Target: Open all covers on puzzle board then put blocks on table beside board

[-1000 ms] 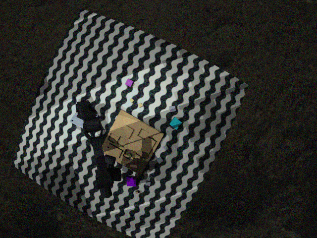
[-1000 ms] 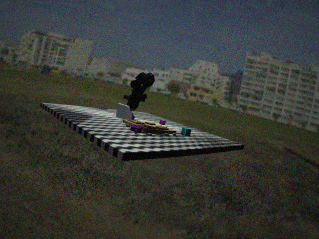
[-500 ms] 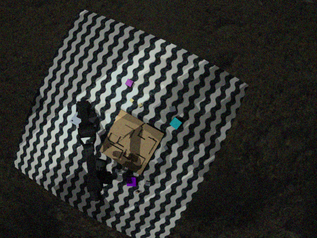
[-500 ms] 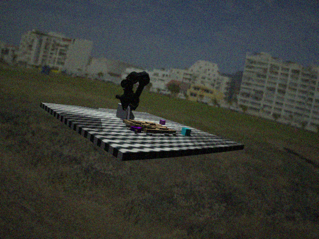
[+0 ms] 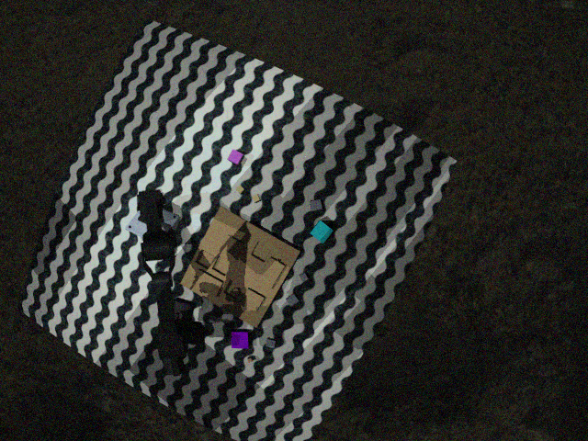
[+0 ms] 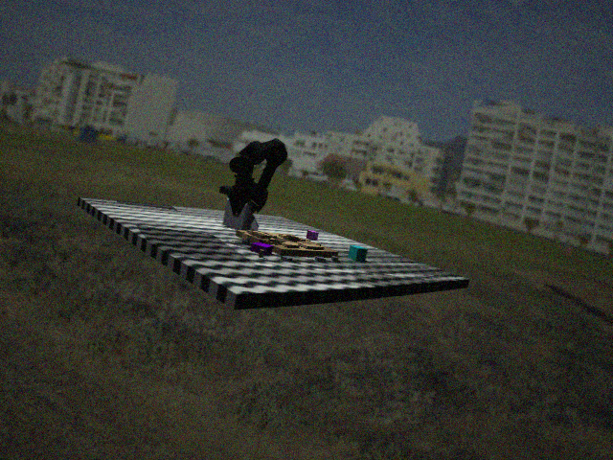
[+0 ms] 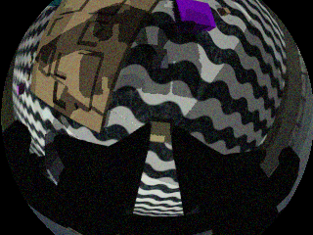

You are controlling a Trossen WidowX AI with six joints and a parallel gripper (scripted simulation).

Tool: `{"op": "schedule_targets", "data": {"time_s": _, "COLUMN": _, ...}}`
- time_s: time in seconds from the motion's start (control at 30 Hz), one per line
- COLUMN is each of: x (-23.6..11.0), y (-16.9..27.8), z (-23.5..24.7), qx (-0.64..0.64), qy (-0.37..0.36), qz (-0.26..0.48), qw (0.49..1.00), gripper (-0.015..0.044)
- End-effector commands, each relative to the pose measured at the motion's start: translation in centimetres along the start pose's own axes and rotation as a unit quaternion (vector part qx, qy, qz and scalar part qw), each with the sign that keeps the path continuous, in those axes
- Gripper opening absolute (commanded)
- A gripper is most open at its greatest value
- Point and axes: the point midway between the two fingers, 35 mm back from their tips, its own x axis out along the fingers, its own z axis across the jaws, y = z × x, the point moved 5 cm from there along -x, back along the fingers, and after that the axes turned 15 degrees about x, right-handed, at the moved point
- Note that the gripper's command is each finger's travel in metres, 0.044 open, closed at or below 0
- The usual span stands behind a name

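The tan puzzle board (image 5: 222,234) (image 6: 292,249) (image 7: 72,59) lies in the middle of the striped table, with its covers pushed aside and dark wells showing. My gripper (image 7: 160,128) hangs over the table off the board's near-left corner, shut on a small tan block (image 7: 158,137). The dark arm (image 5: 163,285) (image 6: 252,168) reaches from its base beside the board. A dark purple block (image 5: 240,339) (image 6: 261,247) (image 7: 195,14) lies on the table just ahead of the gripper. A magenta block (image 5: 235,156) (image 6: 312,234) and a teal block (image 5: 321,231) (image 6: 357,253) lie on the table clear of the board.
Two small tan pieces (image 5: 240,189) (image 5: 255,197) lie on the table behind the board. Small grey pieces (image 5: 315,205) (image 5: 291,299) lie near the board's right side. The table edge (image 6: 346,291) drops off to dark ground.
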Motion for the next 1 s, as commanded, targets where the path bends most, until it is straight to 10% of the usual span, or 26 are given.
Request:
{"op": "schedule_targets", "data": {"time_s": 0.0, "x": 1.0, "y": 0.0, "z": 0.1, "qx": 0.003, "qy": -0.006, "qz": 0.003, "qw": 1.0, "gripper": 0.008}}
{"op": "schedule_targets", "data": {"time_s": 0.97, "x": 5.8, "y": 0.0, "z": 0.2, "qx": 0.003, "qy": -0.006, "qz": 0.003, "qw": 1.0, "gripper": 0.008}}
